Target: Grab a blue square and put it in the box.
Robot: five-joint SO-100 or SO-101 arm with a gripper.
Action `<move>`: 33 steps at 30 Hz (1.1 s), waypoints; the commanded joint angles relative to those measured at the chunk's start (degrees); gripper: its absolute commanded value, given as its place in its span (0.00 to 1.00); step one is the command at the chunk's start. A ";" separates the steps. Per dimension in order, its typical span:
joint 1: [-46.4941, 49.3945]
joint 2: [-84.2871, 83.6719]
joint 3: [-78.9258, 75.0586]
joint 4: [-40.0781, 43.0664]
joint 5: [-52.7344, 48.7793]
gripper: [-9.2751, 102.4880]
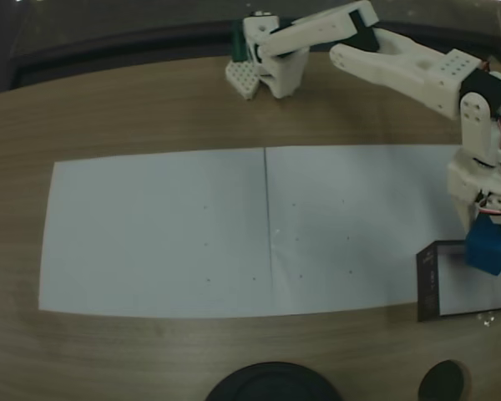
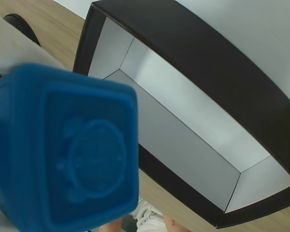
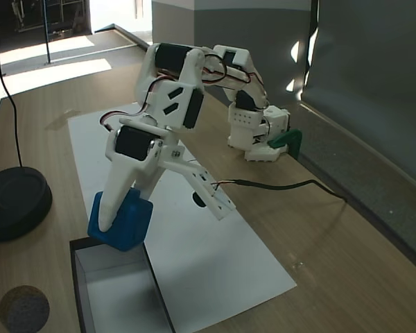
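The white two-finger gripper (image 3: pixel 118 223) clamped the bright blue plastic cube (image 3: pixel 125 222). The cube hung above the far edge of the shallow black-walled box (image 3: pixel 83 291).

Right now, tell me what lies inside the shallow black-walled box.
The shallow black-walled box shows a bare pale floor with nothing lying on it. The bright blue plastic block, held in the gripper above its edge, hides one corner in the wrist view.

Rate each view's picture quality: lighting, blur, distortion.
A fixed view from above: dim and soft, edges bowed by fisheye, blue square still readable over the box. Wrist view: bright, block close and slightly soft. The side fixed view: sunlit patches at the back, sharp, clear shadows under the arm.
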 commanded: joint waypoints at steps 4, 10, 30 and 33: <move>0.00 4.48 -3.43 -0.44 1.49 0.36; 0.44 4.48 -3.43 0.18 1.14 0.35; 17.40 61.79 26.72 19.07 5.54 0.08; 22.50 75.94 41.31 17.40 5.10 0.08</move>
